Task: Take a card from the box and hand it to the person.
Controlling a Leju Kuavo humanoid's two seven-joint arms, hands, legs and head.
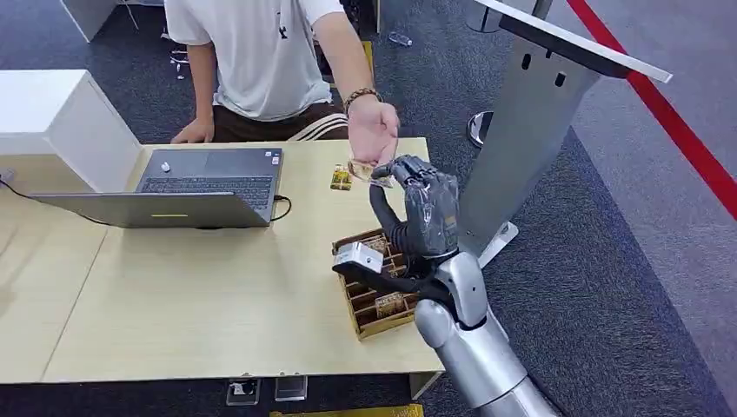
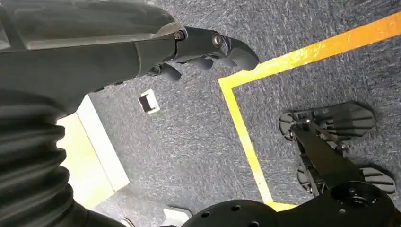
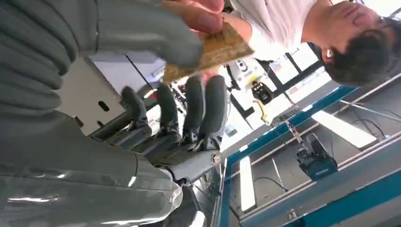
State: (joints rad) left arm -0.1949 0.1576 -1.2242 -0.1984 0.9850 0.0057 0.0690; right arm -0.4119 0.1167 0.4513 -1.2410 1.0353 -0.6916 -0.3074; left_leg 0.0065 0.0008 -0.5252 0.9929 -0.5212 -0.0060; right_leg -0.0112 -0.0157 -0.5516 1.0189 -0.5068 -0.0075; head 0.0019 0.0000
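My right hand [image 1: 425,206] is raised above the table's far right part and pinches a yellow-brown card [image 1: 375,172] at its fingertips. In the right wrist view the thick thumb [image 3: 156,33] lies over the card [image 3: 215,49], with the darker fingers [image 3: 191,111] below it. The person's hand [image 1: 372,130] reaches down and also grips the card; their fingertips [image 3: 201,16] sit on its edge. The brown divided card box [image 1: 375,300] stands on the table under my forearm. My left hand [image 2: 208,47] hangs over the floor, holding nothing, fingers loosely extended.
An open laptop [image 1: 187,187] sits on the wooden table [image 1: 217,295], and another card [image 1: 340,178] lies near the far edge. A grey slanted stand [image 1: 530,130] rises just right of my hand. The person sits behind the table.
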